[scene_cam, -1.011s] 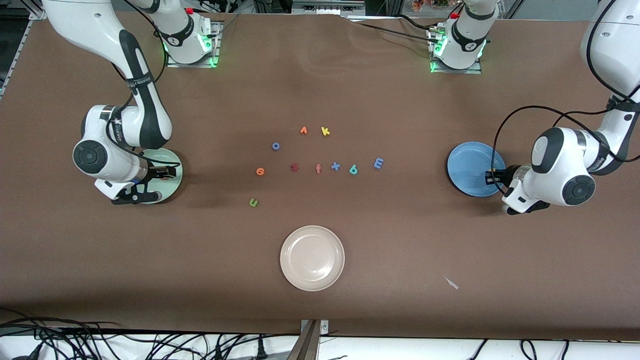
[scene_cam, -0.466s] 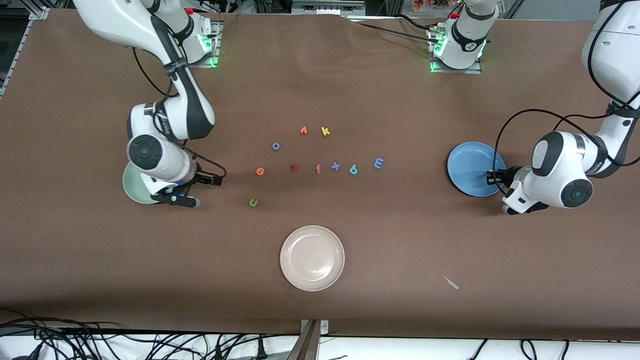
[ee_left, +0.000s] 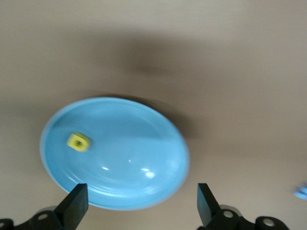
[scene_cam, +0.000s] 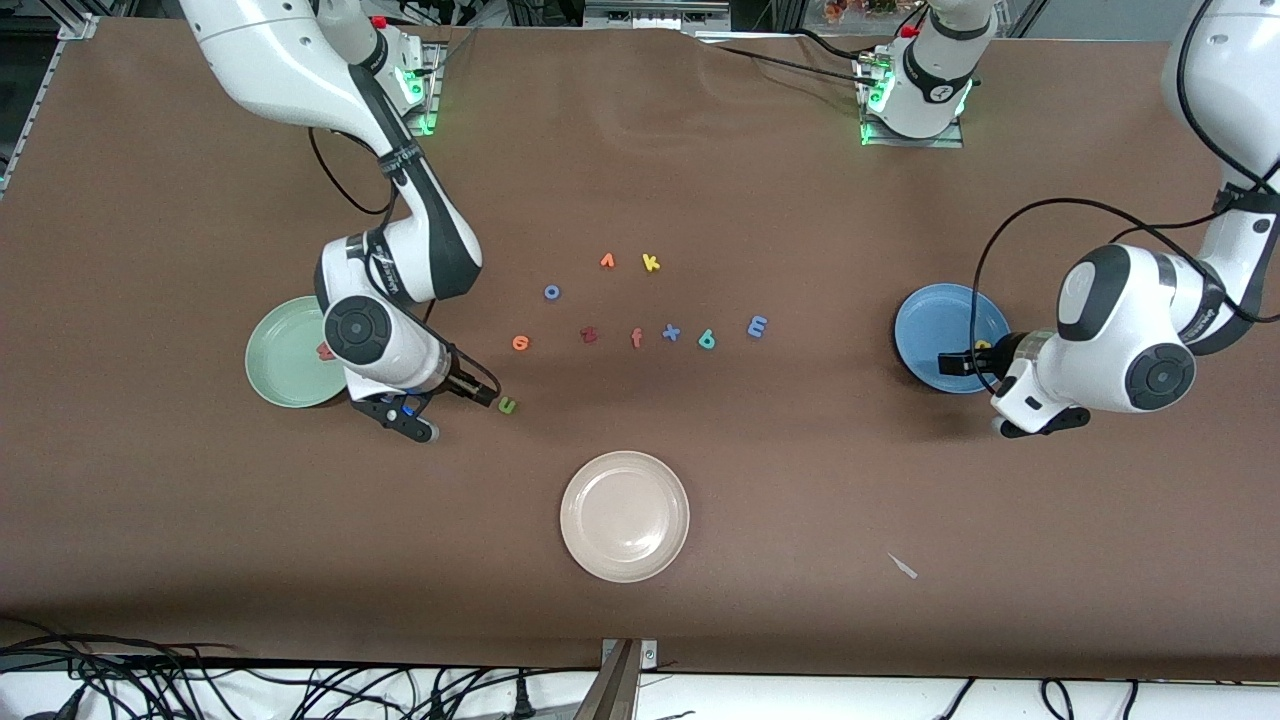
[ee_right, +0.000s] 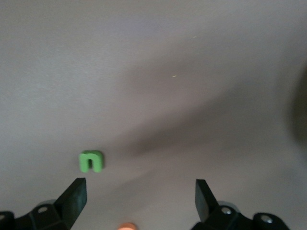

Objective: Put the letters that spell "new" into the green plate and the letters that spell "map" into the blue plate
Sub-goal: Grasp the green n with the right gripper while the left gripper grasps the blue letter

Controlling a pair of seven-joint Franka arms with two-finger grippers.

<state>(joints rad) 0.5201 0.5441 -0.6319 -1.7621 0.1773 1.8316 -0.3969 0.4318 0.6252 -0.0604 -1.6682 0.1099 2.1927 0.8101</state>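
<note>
**Ana:** Front view first: where does everything sit relative to the cream plate [scene_cam: 624,516]?

**Ben:** Farther from the camera than it, the loose letters are scattered mid-desk. The green plate [scene_cam: 280,365] is off toward the right arm's end, with the pinkish-red "w" [scene_cam: 324,350] already in it. The blue plate [scene_cam: 930,320] is toward the left arm's end, and the yellow loop-and-stem letter [ee_left: 77,142] lies inside, near its rim.

**Ana:** And the grippers?

**Ben:** The left gripper [ee_left: 139,203] hangs over the blue plate with its fingers spread wide and nothing between them; I'd say that's why the yellow letter lies loose in the plate. The right gripper [ee_right: 139,201] is also spread and empty, low over the desk between the green plate and the green "n" [scene_cam: 508,405], just beside that letter.

**Ana:** So the "n" is its target?

**Ben:** Likely. The orange "e" [scene_cam: 520,342], the blue "m" [scene_cam: 758,325] and the teal loop-and-stem letter [scene_cam: 707,340] are all on the desk, farther from the camera than the cream plate, and in all ten letters are not yet placed.
</note>
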